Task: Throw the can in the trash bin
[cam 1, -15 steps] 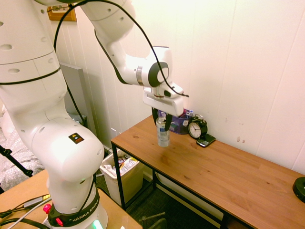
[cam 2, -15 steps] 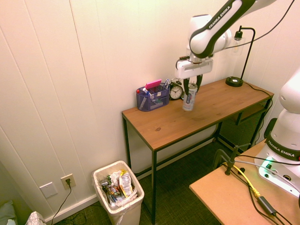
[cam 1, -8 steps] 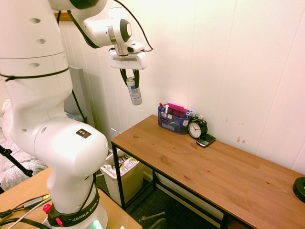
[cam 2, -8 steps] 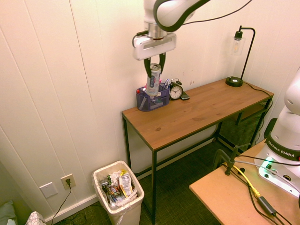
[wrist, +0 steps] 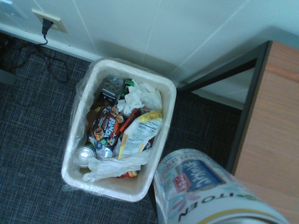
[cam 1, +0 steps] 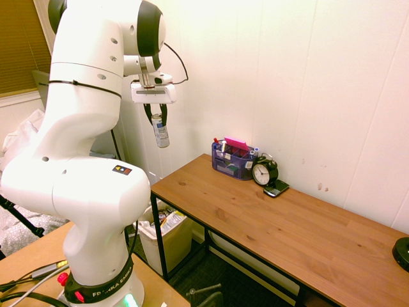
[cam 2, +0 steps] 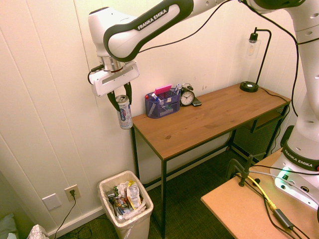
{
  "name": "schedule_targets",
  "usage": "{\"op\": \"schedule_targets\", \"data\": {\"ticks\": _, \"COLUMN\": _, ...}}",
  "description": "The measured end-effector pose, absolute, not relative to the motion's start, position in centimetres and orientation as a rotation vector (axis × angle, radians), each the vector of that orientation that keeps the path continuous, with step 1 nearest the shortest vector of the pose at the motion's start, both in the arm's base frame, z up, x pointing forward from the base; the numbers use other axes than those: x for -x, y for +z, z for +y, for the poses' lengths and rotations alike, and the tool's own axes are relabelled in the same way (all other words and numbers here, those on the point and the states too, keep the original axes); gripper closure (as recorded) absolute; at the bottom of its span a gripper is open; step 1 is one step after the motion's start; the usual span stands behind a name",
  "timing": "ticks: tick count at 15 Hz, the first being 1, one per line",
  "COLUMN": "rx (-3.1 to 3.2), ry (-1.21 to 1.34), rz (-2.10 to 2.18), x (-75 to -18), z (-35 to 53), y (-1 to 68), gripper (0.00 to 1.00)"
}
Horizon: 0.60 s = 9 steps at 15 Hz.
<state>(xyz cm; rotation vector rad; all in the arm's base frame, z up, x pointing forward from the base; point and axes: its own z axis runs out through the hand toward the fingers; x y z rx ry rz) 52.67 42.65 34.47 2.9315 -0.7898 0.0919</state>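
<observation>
A: So, where does my run stand?
B: Gripper (cam 2: 119,94) clamps the can (cam 2: 123,112), off the desk (cam 2: 199,124), high over the trash bin (cam 2: 144,199). Only release remains.

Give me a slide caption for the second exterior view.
Gripper holds the slim silver can past the wooden table's end, above the beige trash bin.

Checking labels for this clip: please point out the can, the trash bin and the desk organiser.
can (cam 2: 124,112): second exterior view, on the middle of its label.
trash bin (cam 2: 143,198): second exterior view, on its bag-lined rim, right side.
desk organiser (cam 1: 231,164): first exterior view, on its blue front wall.
</observation>
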Motion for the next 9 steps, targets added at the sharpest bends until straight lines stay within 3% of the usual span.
{"op": "schedule_targets", "data": {"ticks": 9, "rx": -2.945, "ry": 0.066, "rz": -0.877, "x": -54.1, "z": 40.9, "y": 34.9, "gripper": 0.00}}
